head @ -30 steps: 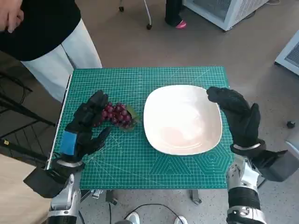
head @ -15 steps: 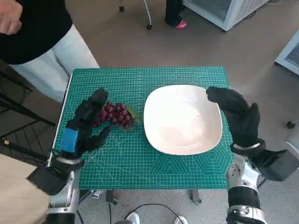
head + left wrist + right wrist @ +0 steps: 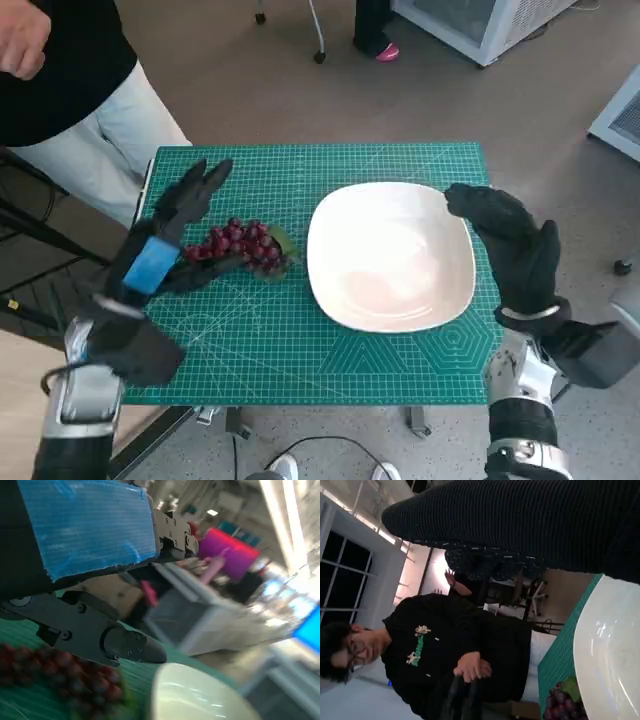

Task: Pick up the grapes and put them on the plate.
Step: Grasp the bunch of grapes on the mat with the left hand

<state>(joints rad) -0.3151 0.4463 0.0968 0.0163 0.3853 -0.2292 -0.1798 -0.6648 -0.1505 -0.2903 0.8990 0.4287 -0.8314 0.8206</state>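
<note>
1. Left hand (image 3: 160, 255), black with blue tape over its back, now hovers over the left part of the green gridded cutting mat (image 3: 300, 340) with its fingers spread and nothing in them; one lower finger is well above the left end of the bunch of dark red grapes (image 3: 240, 247).
2. Change: a second ago this hand was less open, high above the left end of the bunch; since then the fingers have fanned out and the forearm has swung toward the table's left edge. The bunch has not shifted on the mat.
3. Grapes: they lie on the mat just left of the white rounded-square plate (image 3: 390, 256), near its rim but apart from it. The left wrist view shows the same order, fingers (image 3: 125, 647) above the blurred grapes (image 3: 60, 672) with the plate (image 3: 195, 695) beyond.
4. Right hand (image 3: 510, 250), in a black knitted glove, hovers high above the plate's far-right rim, holding nothing.
5. Meaning, as a judgement: the grasp was not secured, so a fresh closure on the bunch is needed before any carry to the plate.
6. Surroundings: a person in a black top (image 3: 60, 60) stands beyond the table's left corner.
</note>
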